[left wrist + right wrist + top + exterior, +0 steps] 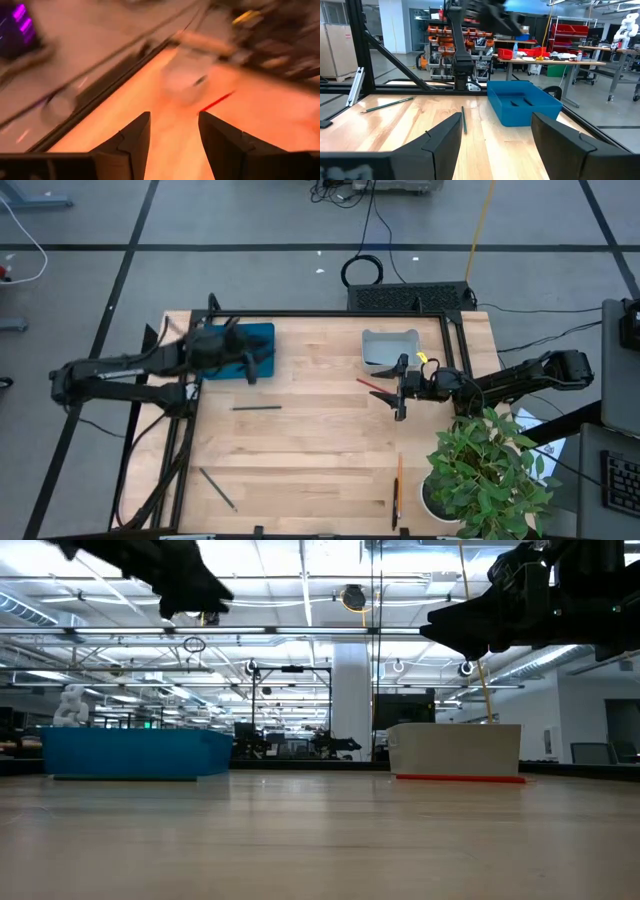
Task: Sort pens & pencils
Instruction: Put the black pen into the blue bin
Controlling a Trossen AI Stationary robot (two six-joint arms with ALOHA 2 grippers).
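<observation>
The left hand [245, 365] hovers with fingers parted and empty at the blue bin [262, 340] in the tabletop's far-left corner, where two pens [520, 102] lie inside. The right hand [400, 392] waits partly open and empty beside the grey bin [390, 340], a red pencil [372, 384] lying just next to it. A dark pen [257, 408] lies mid-tabletop, nearest the left hand, likely the next pick; a clean grasp would mean descending squarely over its middle, fingers straddling the shaft.
</observation>
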